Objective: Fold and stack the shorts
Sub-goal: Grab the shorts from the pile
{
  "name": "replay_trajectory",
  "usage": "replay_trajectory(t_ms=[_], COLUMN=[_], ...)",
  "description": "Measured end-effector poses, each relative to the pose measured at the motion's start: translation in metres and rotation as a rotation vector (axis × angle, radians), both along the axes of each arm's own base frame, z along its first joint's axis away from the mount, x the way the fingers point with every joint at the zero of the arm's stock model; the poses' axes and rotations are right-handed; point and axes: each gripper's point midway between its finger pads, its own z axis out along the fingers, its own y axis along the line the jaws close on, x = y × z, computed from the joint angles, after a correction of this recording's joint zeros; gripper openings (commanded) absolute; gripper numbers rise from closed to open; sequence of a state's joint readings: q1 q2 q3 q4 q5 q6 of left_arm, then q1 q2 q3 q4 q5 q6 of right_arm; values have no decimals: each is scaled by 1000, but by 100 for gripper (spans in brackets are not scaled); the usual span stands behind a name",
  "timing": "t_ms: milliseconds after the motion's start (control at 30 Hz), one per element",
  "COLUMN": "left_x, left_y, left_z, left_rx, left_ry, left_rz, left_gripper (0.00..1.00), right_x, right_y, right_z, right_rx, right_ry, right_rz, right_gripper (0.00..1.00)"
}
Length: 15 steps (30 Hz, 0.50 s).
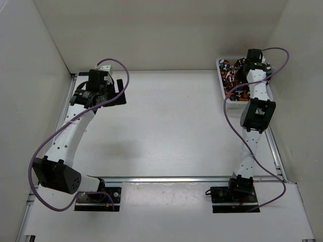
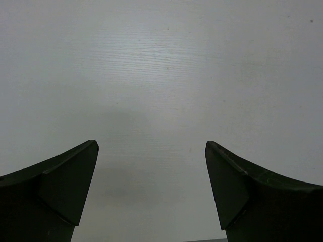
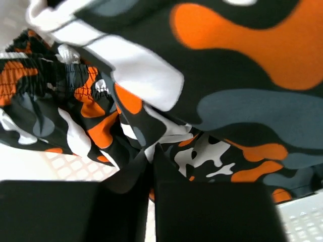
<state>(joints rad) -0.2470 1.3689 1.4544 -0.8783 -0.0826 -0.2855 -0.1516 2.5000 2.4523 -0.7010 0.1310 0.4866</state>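
From above, nothing is seen folded or stacked: the shorts [image 1: 232, 75] lie in the basket [image 1: 229, 104] under the outstretched right arm [image 1: 251, 132], while the left arm [image 1: 75, 132] is bent far forward. At the left wrist, the left gripper [image 2: 151, 166] is held wide over the table [image 2: 161, 75]. At the right wrist, the right gripper [image 3: 151, 169] is pinched on a fold, the rest bunched just ahead.

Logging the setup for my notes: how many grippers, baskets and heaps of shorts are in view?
Grippers: 2, the left gripper and the right gripper
Baskets: 1, the white mesh basket
Heaps of shorts: 1, pairs inside cannot be told apart
Total: 4
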Motion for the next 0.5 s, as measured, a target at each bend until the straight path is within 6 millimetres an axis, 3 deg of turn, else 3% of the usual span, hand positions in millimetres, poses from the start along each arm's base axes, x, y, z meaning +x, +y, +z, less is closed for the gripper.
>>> replay_trajectory(t_ms=[133,233,300,367,467,500], left_x=[0,-3,-7,-11,-19,-21], left_y=[5,6,6,6,8,9], left_z=[1,2,2,2,1,1], left_rx=[19,16,10,4,0,1], left_ry=[14,27,36,40,45,45], left_rz=[29,40,43,46,60,68], left_gripper=[99,99,99,99,99,99], right_x=[-3,-12,-24,-46,-104,-131], right_y=[-1,3,11,28,71,92], right_z=[21,71,130,207,331,375], right_rx=[-7,-30,-52,-73,-84,-84], right_ry=[-30,-92,-183,-314,-561,-659], right_rz=[-5,24,51,85,172,215], right_gripper=[0,0,0,0,0,0])
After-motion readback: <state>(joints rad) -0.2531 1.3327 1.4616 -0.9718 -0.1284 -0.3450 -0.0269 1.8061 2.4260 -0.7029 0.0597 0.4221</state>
